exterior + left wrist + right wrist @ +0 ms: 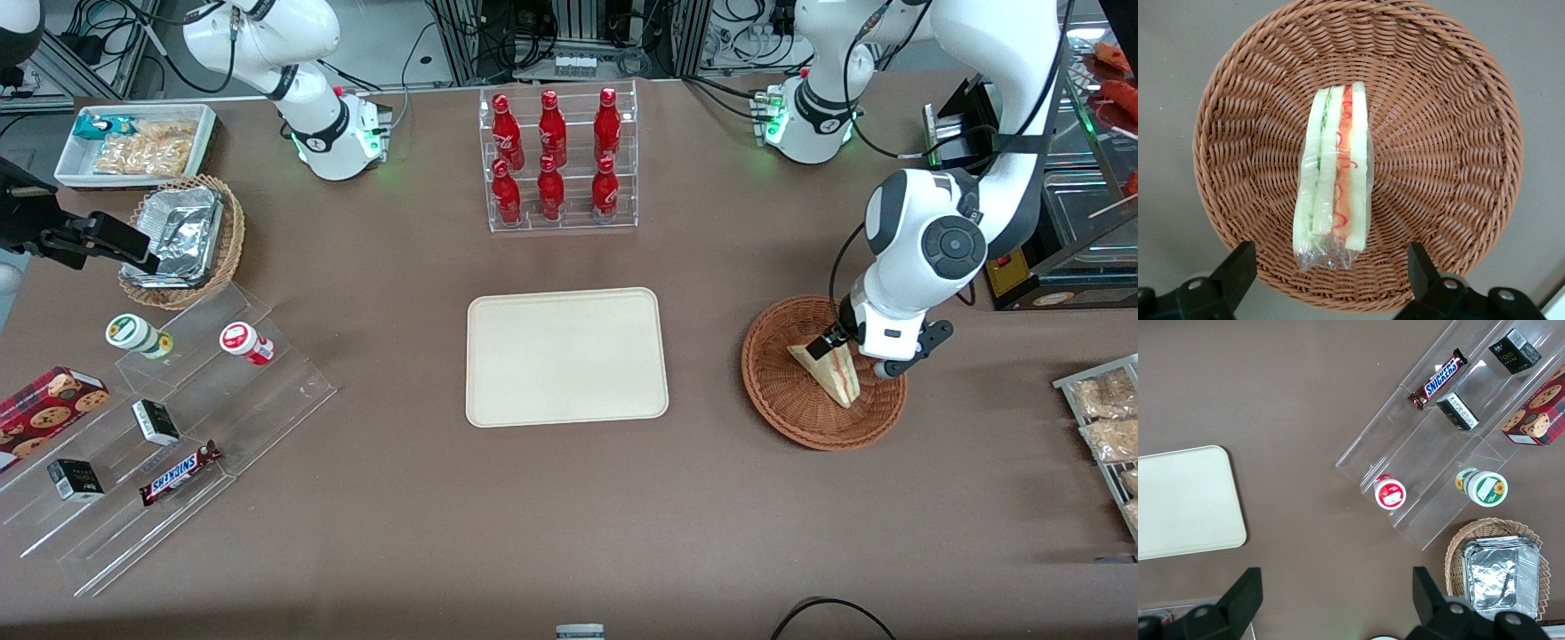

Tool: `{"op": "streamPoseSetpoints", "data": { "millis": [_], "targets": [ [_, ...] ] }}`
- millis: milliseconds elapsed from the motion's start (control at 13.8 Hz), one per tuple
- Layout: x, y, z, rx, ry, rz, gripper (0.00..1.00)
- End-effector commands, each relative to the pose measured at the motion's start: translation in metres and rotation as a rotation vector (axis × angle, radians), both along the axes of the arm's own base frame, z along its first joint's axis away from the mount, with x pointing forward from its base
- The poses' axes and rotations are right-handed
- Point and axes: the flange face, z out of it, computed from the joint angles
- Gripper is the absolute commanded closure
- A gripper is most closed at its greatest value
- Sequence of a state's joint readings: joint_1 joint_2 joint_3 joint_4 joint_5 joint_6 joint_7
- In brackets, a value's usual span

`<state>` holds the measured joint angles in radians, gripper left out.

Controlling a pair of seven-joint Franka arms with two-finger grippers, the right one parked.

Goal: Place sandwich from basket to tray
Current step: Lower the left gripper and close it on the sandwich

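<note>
a clear stepped display point(169, 427) held a snickers bar point(180, 472), small boxes and two little tubs at the parked arm's end of the table, near a lighter wicker basket with foil containers point(182, 238). six red bottles point(555, 160) stood in a clear rack, farther from the front camera than the cream tray point(566, 356), which lay bare at mid-table. toward the working arm's end sat the reddish-brown basket point(800, 404), well apart from the tray, with the wrapped sandwich point(1333, 180) lying inside it. the gripper point(1331, 280) hung well above the basket, fingers point(1421, 263) spread wide to either side of the sandwich's end, gripping nothing.
</note>
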<state>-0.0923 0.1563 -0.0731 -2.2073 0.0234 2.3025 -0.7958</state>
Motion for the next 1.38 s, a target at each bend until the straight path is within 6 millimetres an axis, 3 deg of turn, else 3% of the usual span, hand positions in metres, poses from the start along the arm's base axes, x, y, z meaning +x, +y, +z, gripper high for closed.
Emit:
{"op": "streamPoseSetpoints", "data": {
  "millis": [0,798,871,1016,1089,1306],
  "targets": [
    [0.004,0.006,-0.015,0.001,0.008,0.039,0.0],
    [0.004,0.008,-0.051,-0.016,0.048,0.085,0.0],
    [0.005,0.008,-0.051,-0.016,0.048,0.087,0.15],
    [0.005,0.007,-0.05,-0.016,0.047,0.089,0.69],
    [0.005,0.007,-0.05,-0.016,0.047,0.088,0.82],
    [0.012,0.007,-0.041,-0.019,0.033,0.089,0.91]
  ]
}}
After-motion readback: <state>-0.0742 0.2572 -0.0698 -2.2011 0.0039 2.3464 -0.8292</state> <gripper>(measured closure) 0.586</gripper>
